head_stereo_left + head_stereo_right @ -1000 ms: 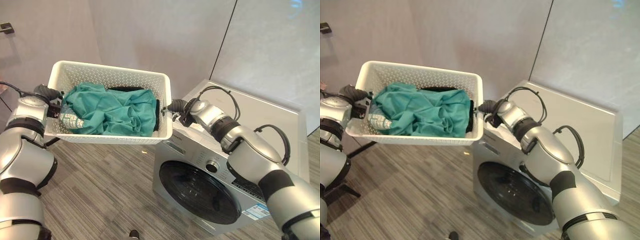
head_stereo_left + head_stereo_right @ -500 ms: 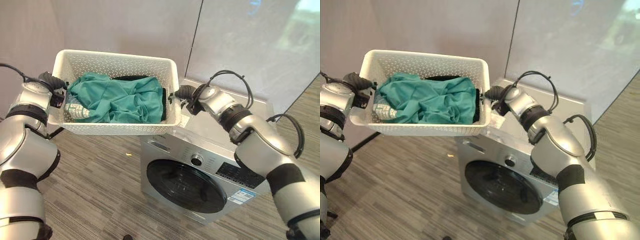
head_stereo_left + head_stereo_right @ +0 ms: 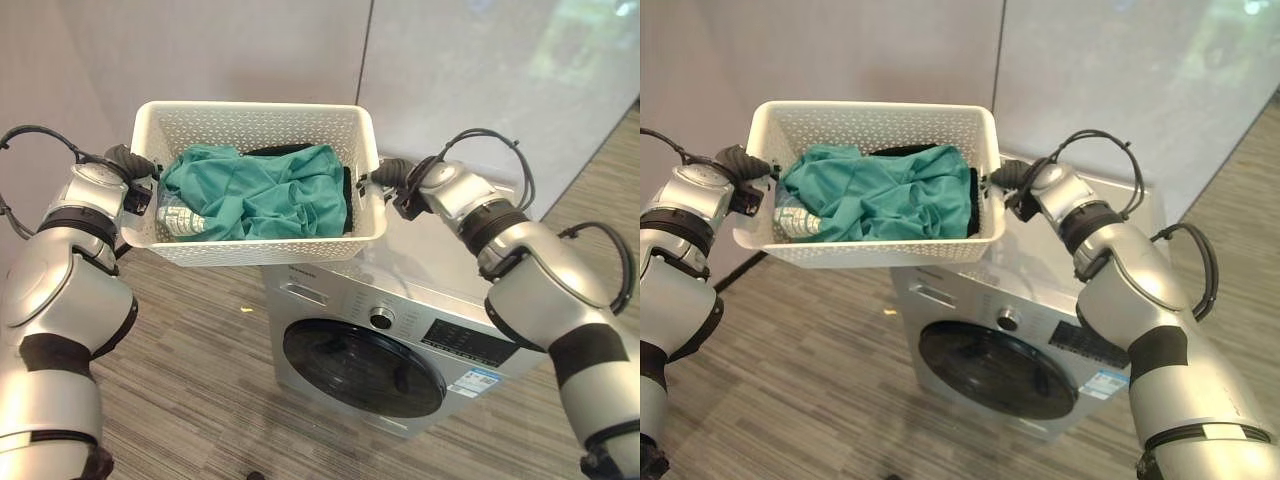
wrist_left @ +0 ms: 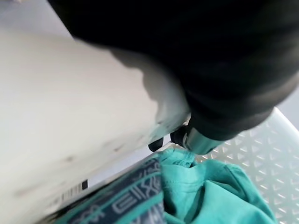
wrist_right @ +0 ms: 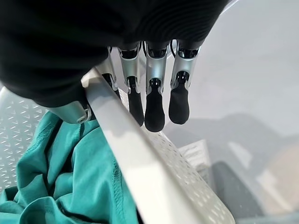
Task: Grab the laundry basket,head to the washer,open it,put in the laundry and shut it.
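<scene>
I carry a white perforated laundry basket (image 3: 258, 251) between both hands, just above the front left corner of a silver washer (image 3: 440, 262). Teal laundry (image 3: 262, 196) fills it, with a dark garment (image 3: 272, 152) behind and a patterned band (image 4: 126, 201) at its left end. My left hand (image 3: 128, 166) grips the basket's left rim, thumb hooked inside (image 4: 190, 138). My right hand (image 3: 392, 182) pinches the right rim, fingers (image 5: 154, 109) outside, thumb inside. The washer's round dark door (image 3: 365, 366) is shut.
Grey wall (image 3: 250, 50) stands close behind the basket and washer, with a pale panel (image 3: 500, 80) to the right. Wood-pattern floor (image 3: 190, 380) spreads in front and to the left of the washer. The control panel (image 3: 462, 350) runs along the washer's front top.
The camera has swung right and closer, so the washer now shows under the basket rather than beside it. Both hands keep the same hold on the basket.
</scene>
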### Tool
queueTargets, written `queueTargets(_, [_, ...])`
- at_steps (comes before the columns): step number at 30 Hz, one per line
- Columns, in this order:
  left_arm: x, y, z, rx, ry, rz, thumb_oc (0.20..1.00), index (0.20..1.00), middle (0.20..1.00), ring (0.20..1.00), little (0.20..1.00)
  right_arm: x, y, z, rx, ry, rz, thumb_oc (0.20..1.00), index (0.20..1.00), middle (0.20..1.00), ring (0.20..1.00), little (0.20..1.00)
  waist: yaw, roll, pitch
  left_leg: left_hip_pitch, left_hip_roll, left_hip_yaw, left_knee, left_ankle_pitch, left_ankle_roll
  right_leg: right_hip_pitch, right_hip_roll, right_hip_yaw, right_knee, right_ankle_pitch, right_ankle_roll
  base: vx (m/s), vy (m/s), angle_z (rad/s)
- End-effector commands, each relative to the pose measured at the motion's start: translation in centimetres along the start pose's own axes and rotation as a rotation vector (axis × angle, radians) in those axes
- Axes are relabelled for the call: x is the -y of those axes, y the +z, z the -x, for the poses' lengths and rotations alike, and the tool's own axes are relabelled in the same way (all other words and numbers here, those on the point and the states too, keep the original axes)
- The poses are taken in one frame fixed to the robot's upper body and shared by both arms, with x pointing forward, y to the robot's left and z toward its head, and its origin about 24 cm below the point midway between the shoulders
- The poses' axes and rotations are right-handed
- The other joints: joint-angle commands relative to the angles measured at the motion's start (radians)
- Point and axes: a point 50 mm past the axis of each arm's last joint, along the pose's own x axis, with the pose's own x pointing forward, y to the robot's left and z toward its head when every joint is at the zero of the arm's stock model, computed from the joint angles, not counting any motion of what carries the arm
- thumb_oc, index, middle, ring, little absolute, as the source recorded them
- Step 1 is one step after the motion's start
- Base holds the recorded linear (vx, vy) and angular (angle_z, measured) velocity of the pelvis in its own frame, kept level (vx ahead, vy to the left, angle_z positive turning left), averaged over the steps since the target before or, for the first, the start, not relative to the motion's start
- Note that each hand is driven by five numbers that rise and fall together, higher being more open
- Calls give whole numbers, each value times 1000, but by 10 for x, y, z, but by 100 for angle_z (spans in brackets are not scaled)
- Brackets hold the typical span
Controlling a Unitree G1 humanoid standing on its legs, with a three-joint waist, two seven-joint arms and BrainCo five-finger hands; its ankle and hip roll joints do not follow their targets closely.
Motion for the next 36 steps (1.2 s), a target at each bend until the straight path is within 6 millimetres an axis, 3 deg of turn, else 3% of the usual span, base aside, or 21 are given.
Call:
queueTargets(1, [6,84,15,276,-26,22,200,200,200,200,200,52,89,39,201,-163,76,200,200,200,200,200,13,74,-4,90,21,2,11,-78,-64,-12,-48,22,-23,190,76,1,29,-28])
queueTargets(5, [25,83,12,300,-72,55,200,200,200,200,200,65,83,45,195,-190,62,200,200,200,200,200,-17,79,13,81,16,21,11,-82,-62,-55,-50,58,-25,217,76,15,21,-42])
queueTargets(6, [38,82,10,312,-99,67,200,200,200,200,200,76,72,49,170,-213,40,200,200,200,200,200,-29,80,21,83,16,35,11,-86,-61,-72,-50,79,-25,227,76,24,20,-26])
queueTargets(11, [68,84,10,339,-162,94,200,200,200,200,200,92,52,55,109,-241,15,200,200,200,200,200,-58,73,40,85,18,58,12,-92,-59,-104,-44,115,-25,243,76,11,15,-26])
queueTargets(20, [91,77,9,319,-194,95,200,200,200,200,200,83,39,46,76,-204,17,200,200,200,200,200,-92,57,66,86,24,102,12,-99,-57,-161,-36,174,-25,272,76,0,12,-25])
queueTargets(21, [92,76,8,316,-193,95,200,200,200,200,200,83,40,46,75,-203,20,235,235,235,235,235,-93,56,68,83,25,104,12,-99,-58,-166,-37,177,-25,275,76,-2,-2,-13])
queueTargets(22, [92,76,8,313,-192,91,200,200,200,200,200,83,40,46,73,-200,26,416,416,416,416,416,-93,55,69,79,25,105,13,-98,-59,-170,-38,179,-25,277,76,-15,-2,-10])
queueTargets(24, [93,76,8,307,-184,91,213,213,213,213,213,81,41,45,70,-197,35,595,595,595,595,595,-98,54,75,70,24,104,14,-96,-59,-181,-38,183,-25,283,76,-21,-2,-5])
queueTargets(25, [92,78,9,313,-182,95,200,200,200,200,200,81,43,45,73,-196,39,928,928,928,928,928,-101,54,77,67,25,104,14,-95,-59,-186,-37,186,-25,284,76,0,0,0])
queueTargets(26, [93,85,11,335,-183,108,200,200,200,200,200,78,46,44,77,-190,56,1000,1000,1000,1000,1000,-107,53,79,64,26,107,14,-95,-60,-192,-37,190,-25,282,76,0,0,0])
queueTargets(31, [93,96,15,377,-185,162,200,200,200,200,200,71,52,40,126,-177,57,1000,1000,1000,1000,1000,-121,54,85,58,28,120,12,-93,-62,-214,-30,209,-25,286,76,-3,4,-3])
queueTargets(32, [94,106,18,403,-183,162,329,329,329,329,329,68,55,39,131,-181,68,1000,1000,1000,1000,1000,-131,57,89,56,32,131,10,-91,-66,-232,-27,218,-25,280,76,-1,3,-7])
queueTargets(33, [93,106,18,404,-183,162,329,329,329,329,329,68,55,39,132,-181,68,1000,1000,1000,1000,1000,-131,57,89,56,32,132,10,-91,-66,-232,-27,218,-25,280,76,-10,2,-6])
queueTargets(34, [95,112,20,418,-178,154,583,583,583,583,583,68,56,39,124,-189,82,1000,1000,1000,1000,1000,-133,58,92,53,33,134,10,-89,-68,-237,-27,217,-25,278,76,-10,-9,-8])
queueTargets(35, [95,119,23,434,-168,162,1000,1000,1000,1000,1000,69,56,39,111,-206,99,1000,1000,1000,1000,1000,-135,59,96,48,33,135,11,-86,-69,-244,-27,218,-25,275,76,-10,-8,-8])
queueTargets(36, [95,120,23,434,-168,162,1000,1000,1000,1000,1000,69,57,39,111,-206,100,1000,1000,1000,1000,1000,-135,60,96,47,33,135,11,-86,-69,-244,-27,218,-25,275,76,-6,-11,-7])
